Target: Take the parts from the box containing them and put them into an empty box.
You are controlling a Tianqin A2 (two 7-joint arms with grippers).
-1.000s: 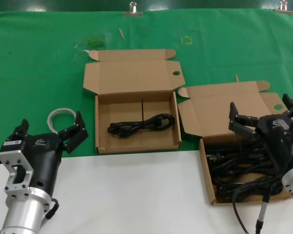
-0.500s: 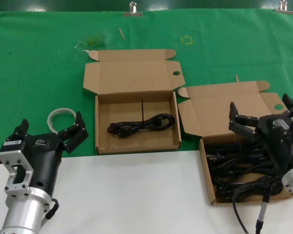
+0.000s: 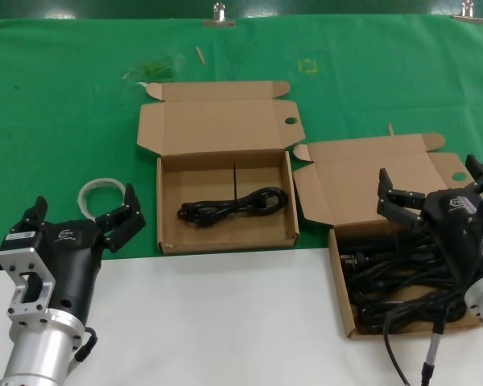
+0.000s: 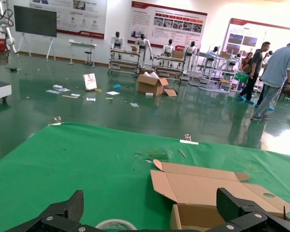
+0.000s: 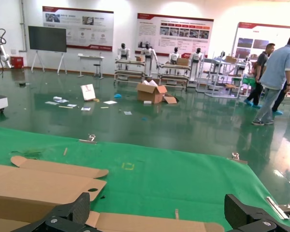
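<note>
Nearest me on the left, my left gripper (image 3: 80, 217) sits parked over the edge of the white board (image 3: 209, 322), fingers spread, holding nothing. A white ring (image 3: 92, 190) lies on the green cloth (image 3: 64, 121) just beyond it.

On the right, my right gripper (image 3: 435, 189) hovers over the full box (image 3: 344, 293), fingers splayed wide with nothing in them. I judge it is poised above the pile rather than in it, though from the head view I can't be sure how high it hangs.

The cords (image 3: 394, 281) in that box are a tangled black heap: glossy rubbery loops, moulded plugs poking out on the left side. The one thick lead trailing over the near wall looks to be my arm's own cable, not a part.

Step in hand, as I read it: pick a cord. I would aim for the middle of one bundle, where it is gathered thickest, and lift straight and slowly; loops are interlaced and a neighbour may ride up with it.

Farther and left of the full box stands the squarer box (image 3: 165, 201), matt brown card, flat lid folded back with a round hole in one ear. One cord (image 3: 229, 203) already lies in it, a long slim bundle, with bare floor around it.
</note>
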